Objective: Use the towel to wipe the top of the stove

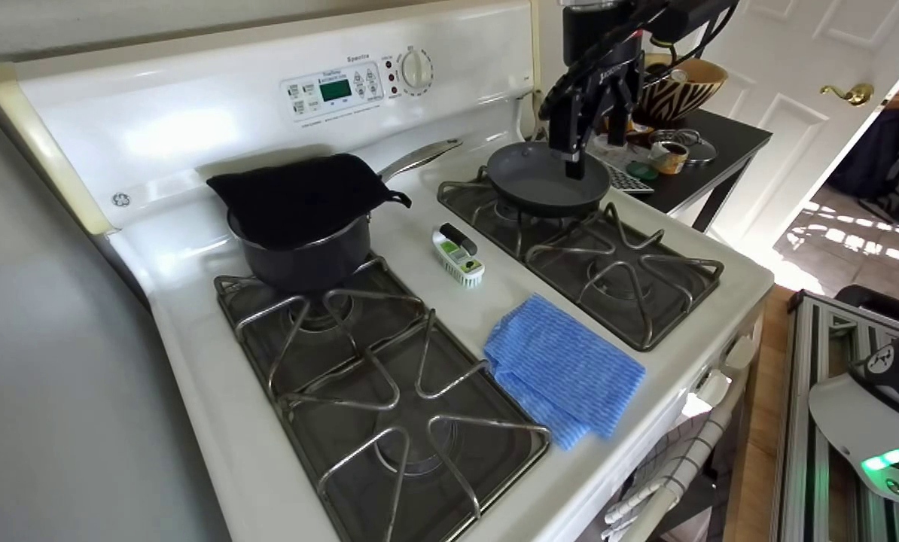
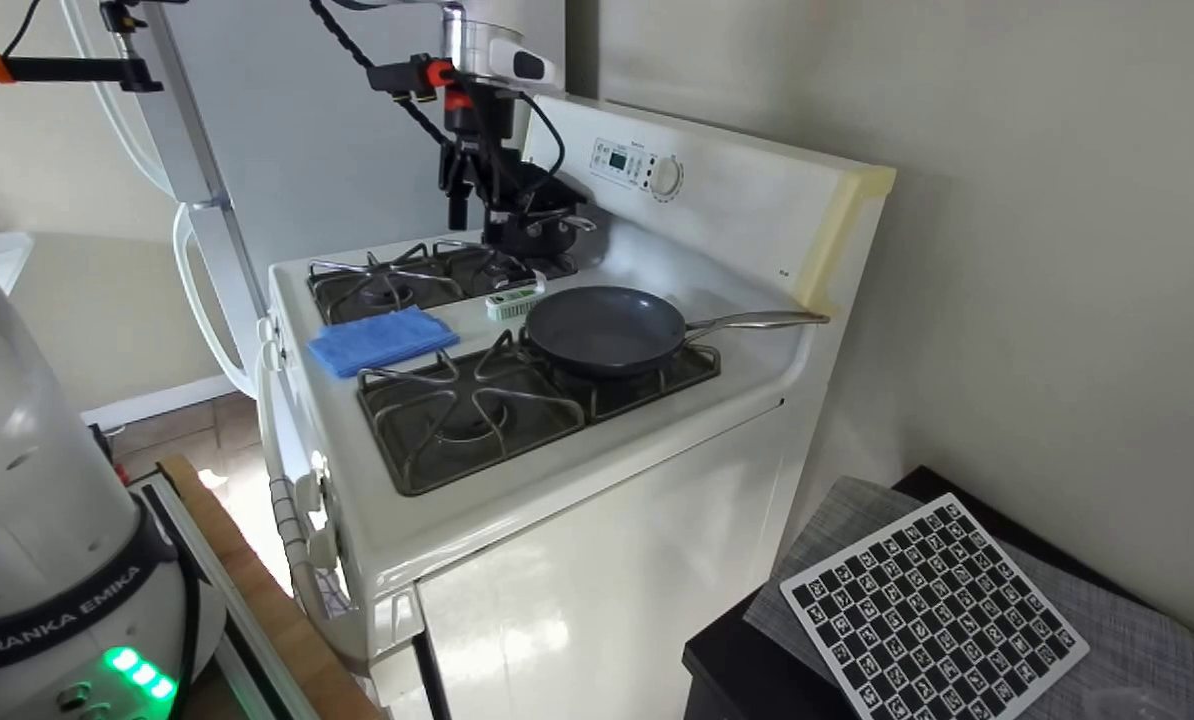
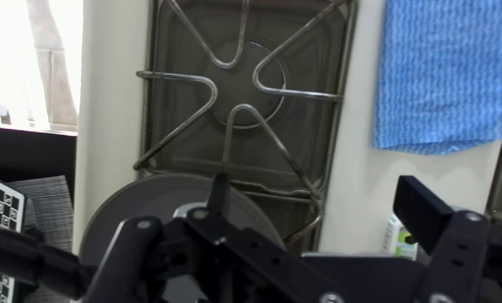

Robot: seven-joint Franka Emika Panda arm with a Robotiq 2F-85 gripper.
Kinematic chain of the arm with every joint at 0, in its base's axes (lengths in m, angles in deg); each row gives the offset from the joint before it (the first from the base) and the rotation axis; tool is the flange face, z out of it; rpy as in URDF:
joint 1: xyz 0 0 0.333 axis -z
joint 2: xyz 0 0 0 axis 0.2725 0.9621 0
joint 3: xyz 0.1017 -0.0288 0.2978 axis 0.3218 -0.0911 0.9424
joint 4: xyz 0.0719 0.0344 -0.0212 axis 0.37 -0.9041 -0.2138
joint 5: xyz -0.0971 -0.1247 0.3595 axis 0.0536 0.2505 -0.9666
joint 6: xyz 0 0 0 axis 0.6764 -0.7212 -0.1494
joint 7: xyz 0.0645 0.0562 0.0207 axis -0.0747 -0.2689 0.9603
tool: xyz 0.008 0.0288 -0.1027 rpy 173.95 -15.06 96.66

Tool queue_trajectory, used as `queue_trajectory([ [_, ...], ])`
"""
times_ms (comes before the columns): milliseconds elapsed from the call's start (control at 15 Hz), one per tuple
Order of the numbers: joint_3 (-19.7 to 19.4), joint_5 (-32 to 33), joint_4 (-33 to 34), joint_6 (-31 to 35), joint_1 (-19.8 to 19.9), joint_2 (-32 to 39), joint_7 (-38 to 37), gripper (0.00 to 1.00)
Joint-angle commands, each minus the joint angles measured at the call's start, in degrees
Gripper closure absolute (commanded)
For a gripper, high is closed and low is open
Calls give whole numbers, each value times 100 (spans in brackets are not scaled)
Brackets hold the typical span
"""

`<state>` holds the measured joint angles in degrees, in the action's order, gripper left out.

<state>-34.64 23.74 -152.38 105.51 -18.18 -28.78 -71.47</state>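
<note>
The towel is a folded bright-blue cloth lying flat on the white strip between the grates, near the front of the stove, in both exterior views (image 1: pixel 566 369) (image 2: pixel 382 338). It also shows at the upper right of the wrist view (image 3: pixel 440 75). The stove is white with silver-grey grates, in all views (image 1: pixel 400 229) (image 2: pixel 437 540) (image 3: pixel 352 189). My gripper is open and empty, pointing down above the stove, in all views (image 1: pixel 589 143) (image 2: pixel 475 215) (image 3: pixel 316 187). It is apart from the towel, toward the back panel from it. Nothing is between its fingers.
A grey pan (image 1: pixel 547 177) (image 2: pixel 605 330) sits on a back burner. A dark pot (image 1: pixel 306 260) covered by a black cloth (image 1: pixel 306 196) stands on the opposite back burner. A white-green brush (image 1: pixel 457 256) (image 2: pixel 514 303) lies between them. A checkered board (image 2: pixel 937 610) lies on a side table.
</note>
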Motion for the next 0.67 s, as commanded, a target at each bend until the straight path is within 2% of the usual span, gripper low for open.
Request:
queue_trajectory([
  [0, 330, -164, -308, 224, -321, -87, -222, 0],
  [267, 649, -203, -556, 788, -609, 65, -397, 0],
  [600, 784, 65, -902, 1929, -705, 476, -607, 0],
])
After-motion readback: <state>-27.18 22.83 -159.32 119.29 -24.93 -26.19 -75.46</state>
